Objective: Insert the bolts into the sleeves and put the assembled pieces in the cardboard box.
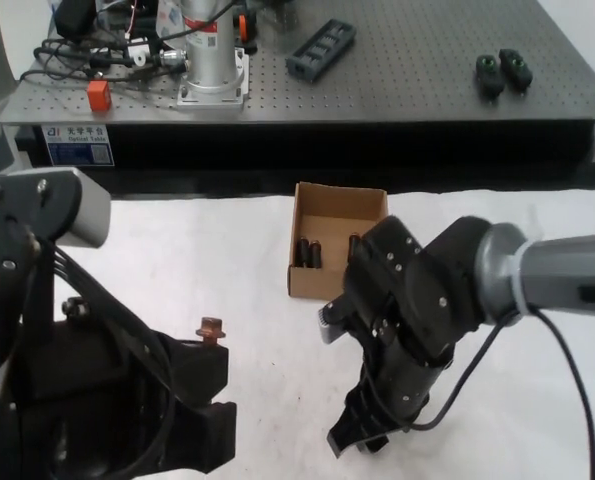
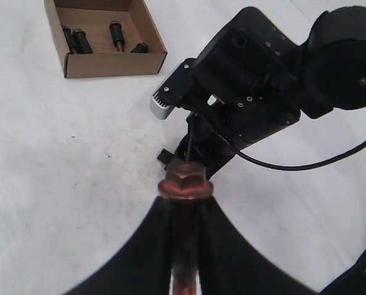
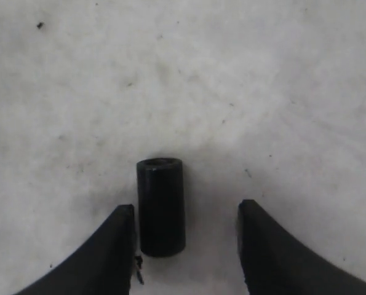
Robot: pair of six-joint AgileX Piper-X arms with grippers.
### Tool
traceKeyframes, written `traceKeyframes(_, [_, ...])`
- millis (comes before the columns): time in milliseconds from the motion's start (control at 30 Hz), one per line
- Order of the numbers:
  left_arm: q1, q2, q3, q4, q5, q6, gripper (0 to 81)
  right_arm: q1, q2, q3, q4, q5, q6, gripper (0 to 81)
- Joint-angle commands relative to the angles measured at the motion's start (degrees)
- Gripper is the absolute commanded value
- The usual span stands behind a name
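High view first. The left gripper [image 1: 210, 348] is pinching a bolt [image 1: 210, 328], with the coppery head poking up. It sits on the near side of the cardboard box [image 1: 317, 283], off toward the box's left. The right gripper [image 1: 360, 438] hangs nose-down, also on the near side of the box and not far from its front wall. A few dark assembled pieces [image 1: 308, 252] already lie inside the box.

Left wrist view: the bolt shank is clamped between the two black fingers [image 2: 146, 246], head out past the tips. It's smooth metal with a reddish finish, and the six-sided head has a flange under it. The right arm's wrist [image 2: 256, 92], a bulky black lump, sits to the right of the bolt and the box. My worry is the arms bumping if the left one heads boxward. The box is plain brown card, low walls, open top.

Right wrist view: fingers spread wide with nothing gripped. The sleeve [image 3: 161, 206] lies flat on the white surface [image 3: 262, 92] between them, just beside one finger rather than centred. I can't tell its distance from the box here. It's a short matte black cylinder, hollow, with the bore showing at the far end. Biggest risk imo is closing off-centre. That would shove or roll the smooth round sleeve and leave it skewed in the grip, so the bolt wouldn't line up with the bore.
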Motion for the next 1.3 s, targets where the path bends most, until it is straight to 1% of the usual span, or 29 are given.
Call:
traceKeyframes(0, [0.01,-0.5,-0.15,-0.63,-0.59,-0.33,0.7,0.13,0.44,-0.56,-1.12,0.02,-0.89,37.1])
traceKeyframes(67, [0.01,-0.49,-0.15,-0.06,-0.59,-0.33,0.7,0.13,0.67,-0.56,-1.76,0.02,-0.89,37.0])
traceKeyframes(133, [0.01,-0.49,-0.15,1.04,-0.59,-0.33,0.7,0.13,0.65,-0.56,-1.83,0.02,-0.89,33.3])
traceKeyframes(200, [0.01,-0.49,-0.15,2.21,-0.59,-0.33,0.7,0.13,0.65,-0.56,-1.83,0.02,-0.89,25.9])
traceKeyframes(233, [0.01,-0.49,-0.15,2.89,-0.59,-0.33,0.7,0.13,0.65,-0.56,-1.64,0.02,-0.89,20.9])
traceKeyframes(300, [0.01,-0.49,-0.15,4.01,-0.59,-0.33,0.7,0.13,0.65,-0.56,-1.0,0.02,-0.89,9.7])
traceKeyframes(333, [0.01,-0.49,-0.15,4.29,-0.59,-0.22,0.7,0.13,0.65,-0.56,-0.43,0.02,-0.89,2.7])
traceKeyframes(400, [0.01,-0.49,-0.15,4.55,-0.75,0.22,0.7,0.13,0.03,-0.56,1.6,-0.53,-0.36,2.5])
traceKeyframes(467, [0.01,0.09,-0.15,4.9,-2.76,1.53,0.7,-0.08,-1.89,-0.43,3.92,-2.13,0.47,2.5])
traceKeyframes(600, [0.01,1.1,-0.15,3.09,-2.47,1.43,0.7,-0.05,-12.5,1.23,4.12,-7.67,2.05,2.5])
traceKeyframes(667, [0.01,1.08,-0.15,0.03,0.81,-1.52,0.7,-0.05,-20.1,2.67,4.09,-9.33,4.43,2.5])
traceKeyframes(733, [0.01,1.08,-0.15,-5.9,3.48,-2.05,0.7,-0.05,-28.9,4.74,3.67,-11.25,8.28,2.5])
traceKeyframes(833, [0.01,1.08,-0.15,-16.9,7.64,-1.51,0.7,0.14,-43.72,8.05,2.67,-17.68,10.71,2.5])
traceKeyframes(900, [0.01,1.19,-0.15,-23.47,11.35,-0.3,0.7,0.13,-52.71,10.02,1.61,-24.1,10.71,2.5])
traceKeyframes(967, [0.01,1.91,-0.15,-29.23,15.26,1.47,0.7,0.13,-58.84,11.61,0.95,-27.74,11.49,2.5])
traceKeyframes(1100, [0.01,6.03,-0.15,-37.41,22.26,0.66,0.7,0.13,-65.33,13.68,1.42,-32.78,17.44,2.5])
traceKeyframes(1200, [0.01,9.91,-0.15,-41.98,27.77,-0.68,0.7,0.13,-65.93,13.87,1.27,-36.71,17.98,2.5])
traceKeyframes(1267, [0.01,12.13,-0.15,-44.33,28.68,-1.06,0.7,0.13,-65.18,13.87,1.44,-39.7,18.11,2.5])
